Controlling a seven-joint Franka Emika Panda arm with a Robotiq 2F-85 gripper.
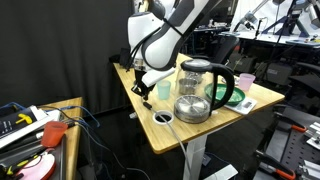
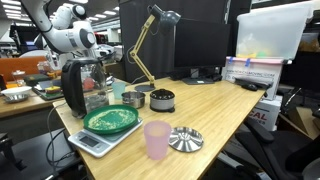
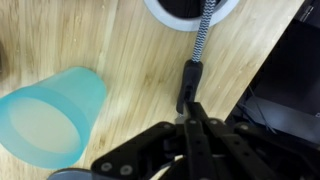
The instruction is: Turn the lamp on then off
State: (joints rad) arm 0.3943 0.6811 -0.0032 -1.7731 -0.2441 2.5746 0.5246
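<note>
**woodnerd:** Wood table [image 1: 215, 125] with a lot on it, and a white arm [image 1: 165, 35] bending down over one corner. Where's the lamp though? I can't pick it out from this side, the arm sits right in front of that corner.

**benchrat:** The lamp [image 2: 143, 50] shows way better in an exterior view. It has a thin brassy stem leaning up from a round base at the back of the table, and a small head up against a dark screen [image 2: 190, 40]. The glass kettle [image 2: 78, 85] with the black handle is near it and blocks the arm's lower end, so that angle gives no look at the claw. A green plate [image 2: 110, 120] sits in front of the kettle.

**woodnerd:** And the wrist view?

**benchrat:** The table's cable hole is cut off by the top edge there, just a pale ring with a dark middle. A braided grey cable runs down from it into a short black piece, and the claw [image 3: 190, 118] has its tip right at that piece's lower end. The fingers look drawn together, no gap I can see. Whether they pinch the black piece or only touch it I can't tell, it's too dark. A teal cup [image 3: 50, 115] is just beside the cable, not touching it. In that exterior view, a pink cup [image 2: 157, 138] stands well apart, at the table's near edge.
</note>
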